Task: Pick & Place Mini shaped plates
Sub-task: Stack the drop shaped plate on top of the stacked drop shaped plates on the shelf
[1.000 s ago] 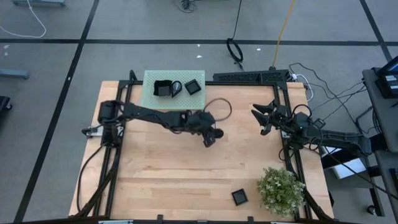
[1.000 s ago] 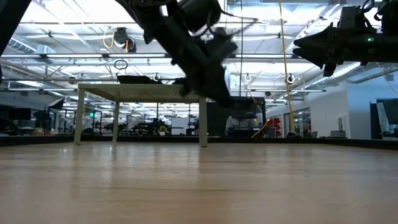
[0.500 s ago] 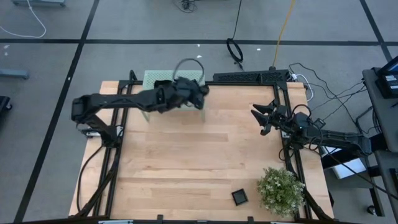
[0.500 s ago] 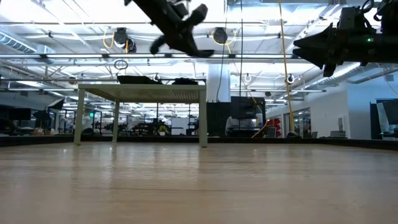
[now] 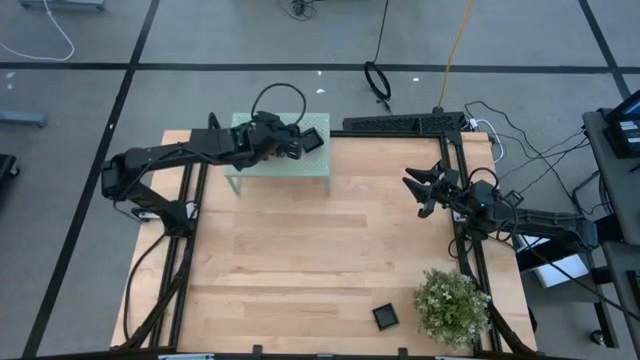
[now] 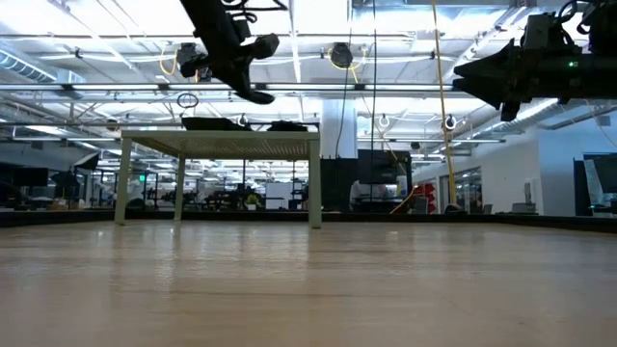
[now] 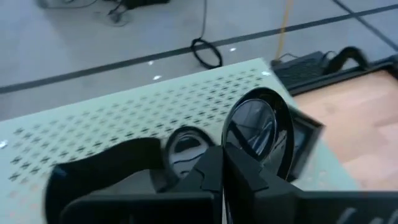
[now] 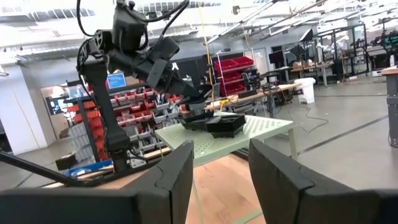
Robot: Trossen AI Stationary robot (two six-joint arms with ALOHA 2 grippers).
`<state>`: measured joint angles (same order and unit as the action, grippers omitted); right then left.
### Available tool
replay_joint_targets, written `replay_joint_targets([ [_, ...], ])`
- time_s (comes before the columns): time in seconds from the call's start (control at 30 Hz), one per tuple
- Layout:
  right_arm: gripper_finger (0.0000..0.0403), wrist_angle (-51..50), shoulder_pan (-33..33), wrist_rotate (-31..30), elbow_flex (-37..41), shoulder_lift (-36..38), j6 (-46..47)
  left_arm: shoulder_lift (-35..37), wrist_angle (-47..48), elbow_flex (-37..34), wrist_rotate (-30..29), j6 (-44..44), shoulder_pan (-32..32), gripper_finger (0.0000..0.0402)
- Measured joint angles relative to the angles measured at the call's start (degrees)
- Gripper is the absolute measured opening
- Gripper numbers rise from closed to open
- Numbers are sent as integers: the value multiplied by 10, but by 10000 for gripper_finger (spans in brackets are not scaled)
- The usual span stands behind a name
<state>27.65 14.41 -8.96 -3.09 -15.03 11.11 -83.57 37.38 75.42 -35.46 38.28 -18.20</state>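
Note:
My left gripper (image 5: pixel 296 148) hangs above the green perforated platform (image 5: pixel 290 170) at the table's far left, shut on one glossy black teardrop mini plate (image 7: pixel 258 130). More mini plates rest on the platform below it: a small rounded one (image 7: pixel 183 146), a square one (image 7: pixel 306 134) and a larger dark one (image 7: pixel 106 165). Another square plate (image 5: pixel 385 317) lies flat on the table near the front right. My right gripper (image 5: pixel 412 190) waits open above the table's right side. My left gripper pinches the teardrop plate's rim (image 7: pixel 231 146) between its two shut fingers, at the plate's near edge. The fingers slant down from the table's left. The plate stands on edge, tilted, lifted clear of the platform and the plates on it.
A potted green plant (image 5: pixel 452 305) stands at the front right corner, beside the lone square plate. The platform stands on legs (image 6: pixel 315 183) above the wooden table (image 5: pixel 320 250). Black frame rails (image 5: pixel 468 255) run along both sides.
My left gripper has risen from mid-table and swung toward the far left, coming over the green platform. Its wrist has rolled and tipped on the way. It has stayed shut.

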Motion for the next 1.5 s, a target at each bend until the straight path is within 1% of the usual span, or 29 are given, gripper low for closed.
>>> replay_joint_targets([
  [0.17,141,-1,0,0,0,0,0,1,30,0,-7,16,-21,18],
  [0.3,141,-1,0,0,0,0,0,1,31,0,-15,27,-36,6],
  [0.4,141,-1,0,0,0,0,0,-2,31,0,-8,49,-44,7],
  [0.53,141,-1,0,0,0,0,0,-8,36,0,-7,85,-44,18],
  [0.77,141,-1,0,0,0,0,0,-31,44,0,1,138,-41,7],
  [0.9,141,-1,0,0,0,0,0,-45,50,-1,4,164,-37,18],
  [1.33,141,-1,0,0,0,0,0,-59,75,0,7,203,-37,25],
  [1.4,141,-1,0,0,0,0,0,-58,73,0,7,205,-37,31],
  [1.5,141,-1,0,0,0,0,0,-58,73,0,7,205,-37,56],
])
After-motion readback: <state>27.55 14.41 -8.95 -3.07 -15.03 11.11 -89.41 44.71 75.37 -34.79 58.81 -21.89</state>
